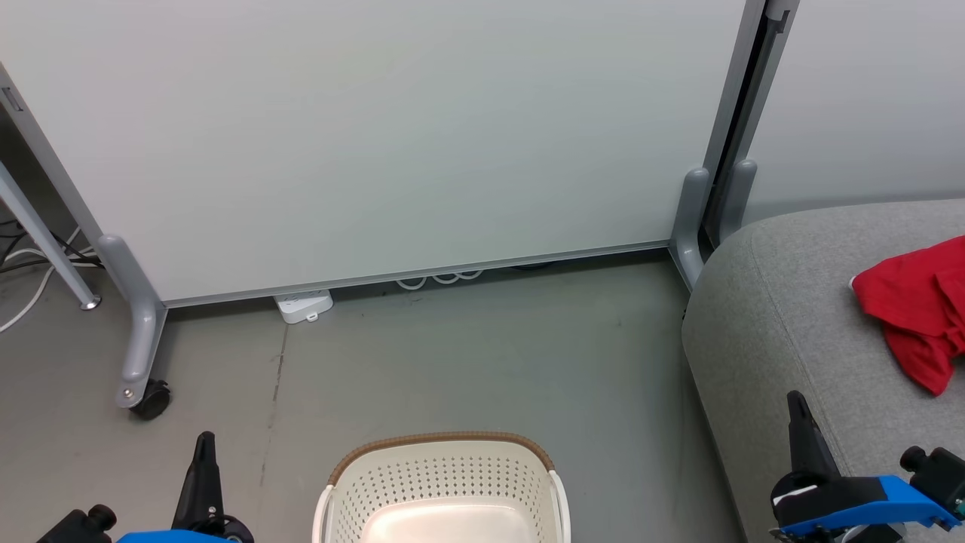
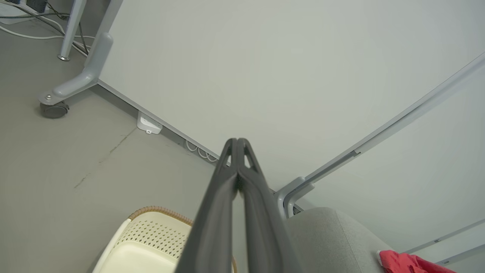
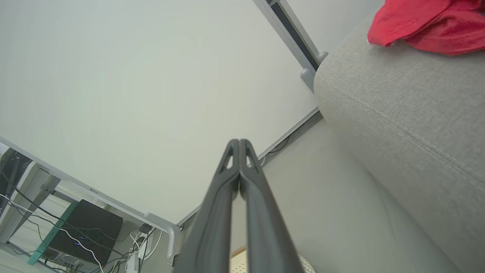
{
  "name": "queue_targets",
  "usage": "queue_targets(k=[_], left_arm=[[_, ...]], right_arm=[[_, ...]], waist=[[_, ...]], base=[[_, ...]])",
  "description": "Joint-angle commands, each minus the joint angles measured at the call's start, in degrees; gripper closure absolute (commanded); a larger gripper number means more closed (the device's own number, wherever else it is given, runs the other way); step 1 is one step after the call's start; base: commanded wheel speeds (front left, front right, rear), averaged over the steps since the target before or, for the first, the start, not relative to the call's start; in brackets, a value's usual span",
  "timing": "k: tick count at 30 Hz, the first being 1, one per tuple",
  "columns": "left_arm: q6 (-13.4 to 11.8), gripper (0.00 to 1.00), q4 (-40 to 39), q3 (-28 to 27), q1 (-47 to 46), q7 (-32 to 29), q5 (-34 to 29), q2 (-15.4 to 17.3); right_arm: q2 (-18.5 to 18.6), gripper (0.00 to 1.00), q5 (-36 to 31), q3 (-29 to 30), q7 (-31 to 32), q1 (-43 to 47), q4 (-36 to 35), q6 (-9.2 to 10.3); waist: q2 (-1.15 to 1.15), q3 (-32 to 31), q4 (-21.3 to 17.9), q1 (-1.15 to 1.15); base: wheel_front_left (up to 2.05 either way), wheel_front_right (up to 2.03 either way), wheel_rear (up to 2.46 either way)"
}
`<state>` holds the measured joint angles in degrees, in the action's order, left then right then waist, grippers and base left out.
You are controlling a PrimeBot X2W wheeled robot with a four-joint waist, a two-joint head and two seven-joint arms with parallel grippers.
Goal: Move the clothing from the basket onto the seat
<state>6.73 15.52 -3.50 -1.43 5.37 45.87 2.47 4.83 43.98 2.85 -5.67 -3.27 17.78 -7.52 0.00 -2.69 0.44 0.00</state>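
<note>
- One left tool: two long dark fingers pressed flat together at the tips, nothing held. Sits low left in the head view, over the floor just left of the basket.
- One right tool: two matching dark fingers, also closed tight on nothing. In the head view it is low right, over the seat's left edge.
- Clothing: one crumpled red heap of soft matte fabric with a sliver of white trim. It lies on top of the seat at far right, cut by the frame edge. Cannot tell if it is one piece or two.
- One basket: cream plastic with rows of small holes in the wall, a curved brown woven-look rim and two white side handles. Its smooth pale bottom shows. It stands on the floor at bottom centre, between the tools and apart from the seat.
- One seat: grey woven upholstery, bulky, with a rounded corner and one stitched seam along the side.
- Floor: grey and smooth, with a thin dark crack.
- Two panels: flat white with thin metal edging, on three rounded grey feet.
- One black caster.
- One white power strip at the panel base.
</note>
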Motion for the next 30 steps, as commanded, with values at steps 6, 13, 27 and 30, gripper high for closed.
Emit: queue_targets(k=[6, 13, 27, 30], left_arm=[[0.4, 1.00, -1.0, -0.7, -2.1, -1.3, 5.0, 0.4], [0.5, 1.00, -1.1, -1.0, -2.6, -2.7, 10.6, 0.4], [0.5, 1.00, -1.2, -1.5, -3.3, -5.0, 19.4, 0.5], [0.5, 1.00, -1.3, -1.6, -3.4, -5.4, 21.1, 0.5]], right_arm=[[-0.2, 1.00, 5.3, 0.6, 1.3, -1.9, -1.2, 0.02], [-0.4, 1.00, 11.1, 1.0, 2.8, -2.1, -1.6, 0.02], [-0.8, 1.00, 20.3, 1.7, 5.2, -2.4, -2.2, 0.03], [-0.9, 1.00, 22.0, 1.9, 5.7, -2.5, -2.3, 0.03]], waist=[[0.00, 0.2, 0.0, 0.00], [0.00, 0.5, -0.1, 0.00], [0.00, 0.9, -0.1, 0.00], [0.00, 1.0, -0.2, 0.00]], base=[[0.00, 0.00, 0.00], [0.00, 0.00, 0.00], [0.00, 0.00, 0.00], [0.00, 0.00, 0.00]])
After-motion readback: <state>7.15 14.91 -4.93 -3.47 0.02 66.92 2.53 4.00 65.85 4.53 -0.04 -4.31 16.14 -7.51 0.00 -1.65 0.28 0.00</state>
